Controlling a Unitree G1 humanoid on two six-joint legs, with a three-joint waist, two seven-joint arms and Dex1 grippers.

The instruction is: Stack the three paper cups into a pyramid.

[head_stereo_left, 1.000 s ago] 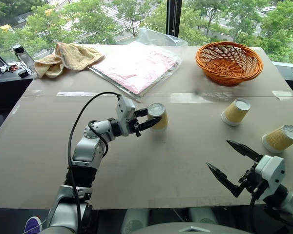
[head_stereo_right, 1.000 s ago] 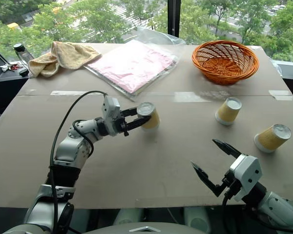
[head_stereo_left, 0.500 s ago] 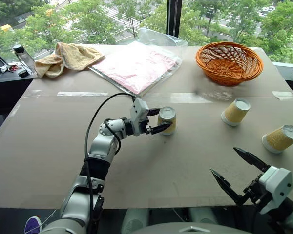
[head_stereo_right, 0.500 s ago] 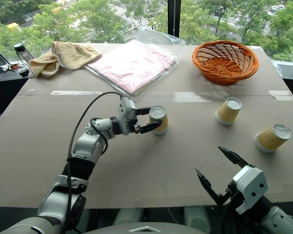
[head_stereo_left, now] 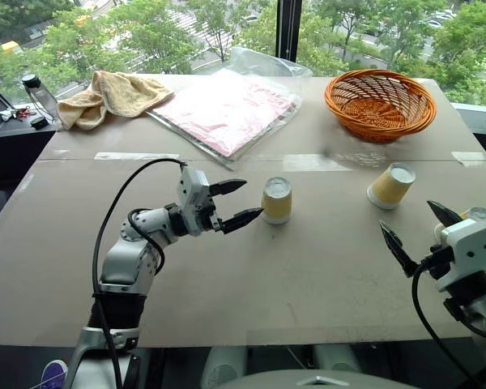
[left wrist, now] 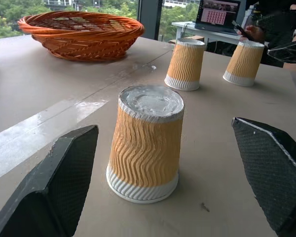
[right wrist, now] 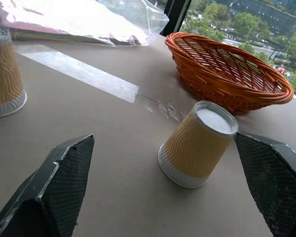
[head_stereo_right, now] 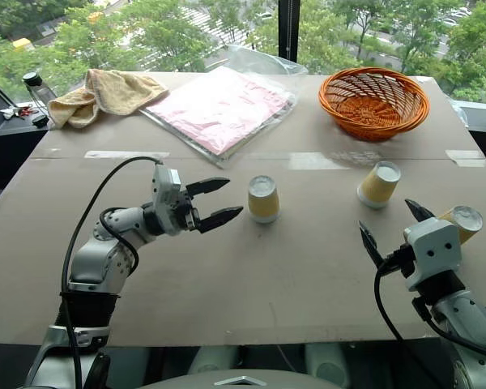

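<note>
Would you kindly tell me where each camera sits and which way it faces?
Left and right eye views: on the head, looking forward and down over the table; both arms show, left gripper and right gripper open.
Left wrist view: looks along its fingers at the leftmost cup, the basket beyond.
Right wrist view: looks along its fingers at the second cup before the basket.
Shared: both wrist views show the basket and these two cups.

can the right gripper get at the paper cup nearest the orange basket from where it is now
Probably yes. The right gripper is open and aimed toward that upside-down paper cup, with bare table between them. The third cup sits just to its right, so a wide swing could clip it.
</note>
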